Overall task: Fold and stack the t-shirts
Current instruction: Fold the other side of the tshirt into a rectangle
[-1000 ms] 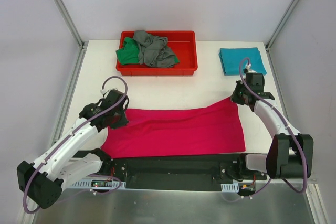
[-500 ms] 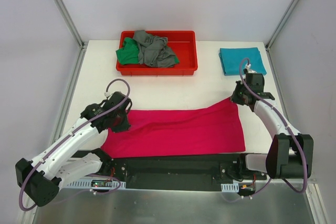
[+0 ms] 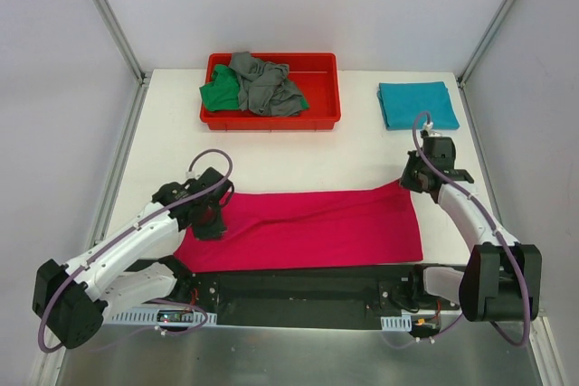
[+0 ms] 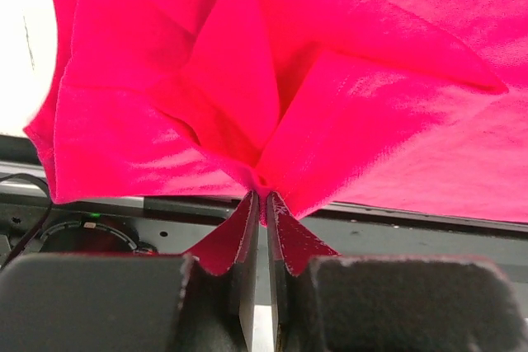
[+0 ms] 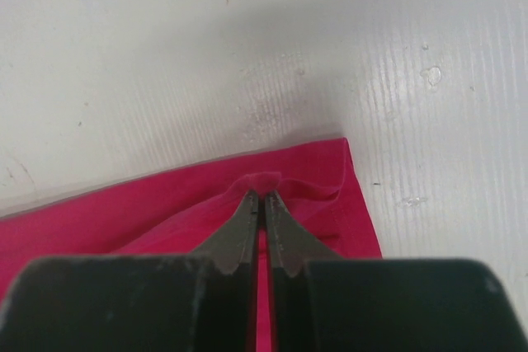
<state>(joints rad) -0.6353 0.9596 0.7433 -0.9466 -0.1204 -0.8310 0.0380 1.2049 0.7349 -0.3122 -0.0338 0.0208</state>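
At the left, the left gripper (image 4: 264, 199) has its jaws pressed together on a bunched far-left corner of the magenta-pink soft fabric t-shirt (image 3: 317, 223), and the cloth fans out in folds from the pinch. The shirt lies spread as a wide band across the near part of the white table (image 3: 353, 151), its near edge along the arms' black base rail. Farther back, left of centre, the rectangular red plastic tray (image 3: 271, 120) holds a crumpled green t-shirt (image 3: 217, 97) hanging over its left rim, touching a crumpled grey t-shirt (image 3: 267, 83) beside it. At the right, the right gripper (image 5: 262, 197) pinches the pink shirt's far-right corner between closed jaws, a little above the table. Beyond it, a folded teal t-shirt (image 3: 416, 104) lies flat near the far-right corner.
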